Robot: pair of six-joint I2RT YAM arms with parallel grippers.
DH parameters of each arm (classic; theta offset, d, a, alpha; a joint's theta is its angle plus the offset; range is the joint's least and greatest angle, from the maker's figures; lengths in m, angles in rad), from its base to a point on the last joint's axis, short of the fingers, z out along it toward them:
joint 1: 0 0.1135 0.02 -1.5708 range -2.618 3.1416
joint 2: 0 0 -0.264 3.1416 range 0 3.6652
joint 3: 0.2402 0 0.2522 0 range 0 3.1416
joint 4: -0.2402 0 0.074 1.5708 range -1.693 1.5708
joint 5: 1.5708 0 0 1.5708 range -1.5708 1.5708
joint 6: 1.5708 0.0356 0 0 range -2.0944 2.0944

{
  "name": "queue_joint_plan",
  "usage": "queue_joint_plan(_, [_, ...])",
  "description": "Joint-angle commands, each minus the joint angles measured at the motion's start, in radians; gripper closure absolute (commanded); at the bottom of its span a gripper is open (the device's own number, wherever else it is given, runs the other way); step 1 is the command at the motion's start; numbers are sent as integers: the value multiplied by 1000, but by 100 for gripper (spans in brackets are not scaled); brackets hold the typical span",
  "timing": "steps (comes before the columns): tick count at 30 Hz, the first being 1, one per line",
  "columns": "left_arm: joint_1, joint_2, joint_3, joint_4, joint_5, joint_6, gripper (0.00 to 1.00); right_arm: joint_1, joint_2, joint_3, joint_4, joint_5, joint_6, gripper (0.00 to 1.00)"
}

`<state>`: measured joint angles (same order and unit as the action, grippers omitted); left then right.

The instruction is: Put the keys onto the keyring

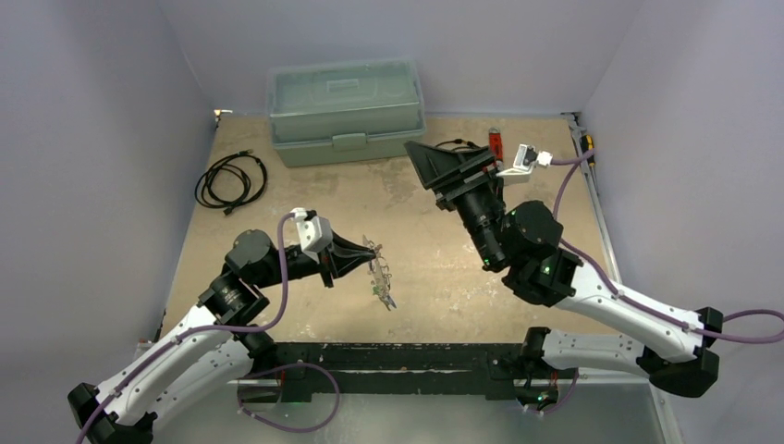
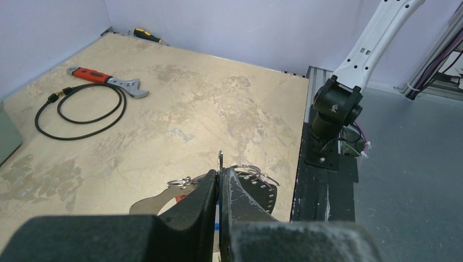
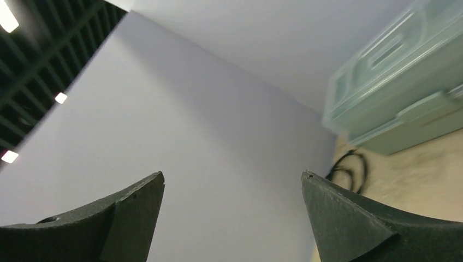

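Keyring (image 1: 381, 276) hangs in the left pincer (image 1: 368, 261), whose jaws are pressed together on its thin metal, silver loops showing either side, above the middle of the bench (image 1: 434, 277) toward the near edge. Right pincer (image 3: 233, 174) sits high, farther right, spread wide, holding nothing.

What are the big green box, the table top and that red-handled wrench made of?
The box looks like translucent green plastic: its lid is cloudy yet see-through. The table top seems coated board, matt beige with worn, blotchy patches. The wrench appears bare grey metal at the head, with a red handle sleeve, probably plastic or rubber.
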<state>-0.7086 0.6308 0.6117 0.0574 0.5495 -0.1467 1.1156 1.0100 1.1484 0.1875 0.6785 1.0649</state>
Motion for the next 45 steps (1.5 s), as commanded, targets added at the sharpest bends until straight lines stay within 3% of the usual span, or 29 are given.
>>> queue_joint_plan(1, [4,-7,56,37,25,3,100,-10,-45,-111,227,-61,-560,1])
queue_joint_plan(3, [5,-1,63,23,49,12,100,-17,-57,-119,185,-252,-759,1])
queue_joint_plan(5, [5,5,69,11,73,21,100,-22,-47,-65,29,-374,-904,1])
queue_joint_plan(8, [4,14,76,-1,119,32,100,-23,-22,18,-208,-504,-1088,13])
queue_joint_plan(10, [4,19,81,-12,153,40,100,-34,-37,17,-272,-596,-1164,21])
queue_joint_plan(18, [4,27,89,-19,248,47,100,-39,-67,46,-517,-1027,-1319,34])
queue_joint_plan(31, [2,20,83,-4,303,37,100,-39,55,83,-628,-1141,-1306,64])
queue_joint_plan(45, [-5,-2,78,-4,298,42,100,-45,117,104,-638,-1119,-1286,74])
